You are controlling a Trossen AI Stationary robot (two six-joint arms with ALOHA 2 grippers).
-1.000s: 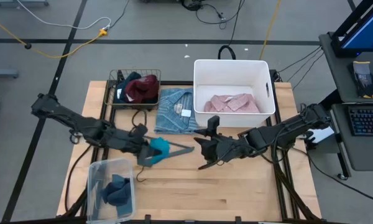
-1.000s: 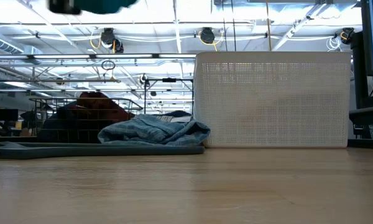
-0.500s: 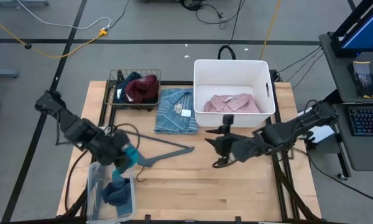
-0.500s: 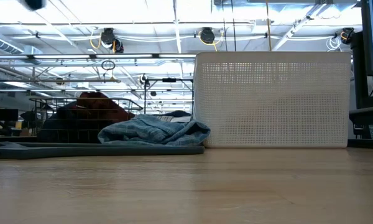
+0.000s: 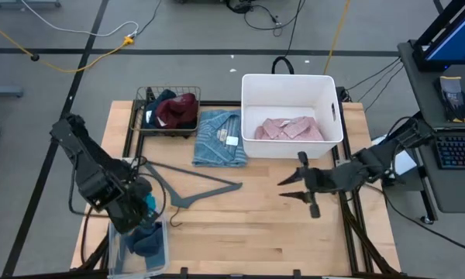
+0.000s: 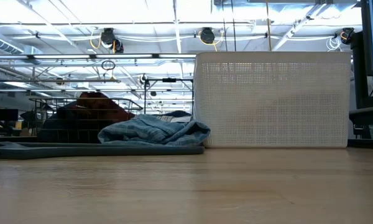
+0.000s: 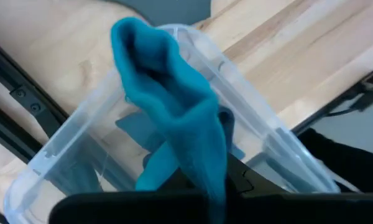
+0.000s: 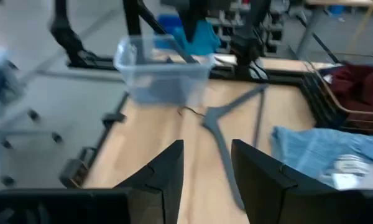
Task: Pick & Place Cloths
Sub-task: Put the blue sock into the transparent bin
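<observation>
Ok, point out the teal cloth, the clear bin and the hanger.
teal cloth [image 7: 174, 106]: left wrist view, middle of the hanging fold.
clear bin [image 7: 248, 112]: left wrist view, its rim.
hanger [image 5: 205, 187]: high view, its lower bar.

Small teal piece [image 7: 174, 112] hangs limp over the clear bin [image 5: 160, 252]; slate-blue pieces [image 5: 147, 239] lie inside. Maroon [image 5: 178, 108] and dark navy [image 5: 161, 99] apparently heaped in wire basket [image 5: 143, 94]. Light blue striped tagged shirt [image 5: 219, 138] beside it; pink tagged shirt [image 5: 289, 128] in the white tub [image 5: 252, 85].
</observation>
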